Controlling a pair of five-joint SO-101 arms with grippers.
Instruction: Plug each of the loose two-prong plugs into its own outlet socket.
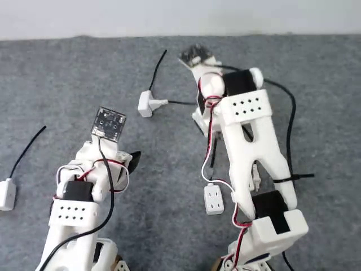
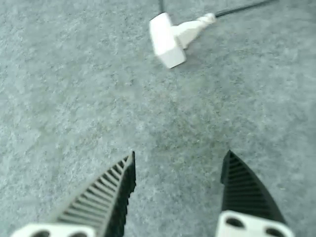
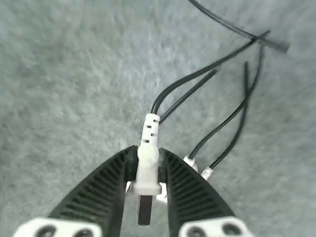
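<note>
Two states: right hand clamped on white plug, left hand spread apart.

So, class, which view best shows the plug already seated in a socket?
The left wrist view: the plug sits close and unblocked, joined to its socket. The high view shows the pair smaller, from above. The right wrist view faces a second plug, gripped by the right tool.

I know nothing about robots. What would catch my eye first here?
The right gripper is shut on a white two-prong plug, black cable trailing over the grey carpet. The left gripper stands open above the carpet, facing a white socket block with another plug joined to it. A free white outlet socket lies on the carpet beside the right arm.
</note>
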